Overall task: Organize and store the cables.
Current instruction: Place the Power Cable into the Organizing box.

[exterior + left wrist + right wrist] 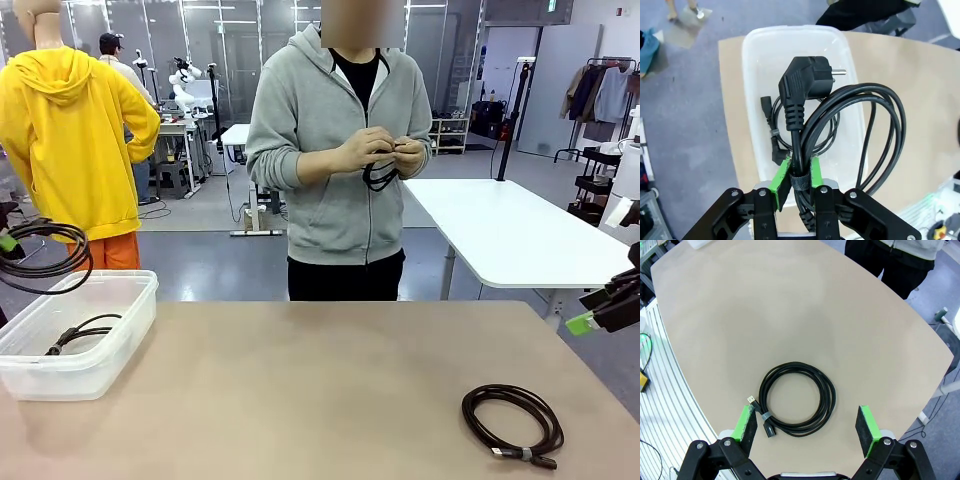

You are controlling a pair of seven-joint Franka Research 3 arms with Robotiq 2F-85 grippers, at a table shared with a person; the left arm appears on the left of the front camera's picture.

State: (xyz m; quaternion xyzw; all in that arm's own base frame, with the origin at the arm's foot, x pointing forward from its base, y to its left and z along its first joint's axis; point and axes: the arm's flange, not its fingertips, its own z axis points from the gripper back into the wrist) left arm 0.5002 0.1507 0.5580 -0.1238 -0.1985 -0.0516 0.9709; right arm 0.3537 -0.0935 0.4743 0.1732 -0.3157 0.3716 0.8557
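Black power cable (802,85) pinched in left tool (795,172) above bin (752,75); right tool (805,412) spread wide over coil (830,395).

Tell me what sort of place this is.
Probably a robotics lab or test hall: the left gripper and right gripper share a table with a person. Another white table stands on open grey floor, with a clothes rack far right.
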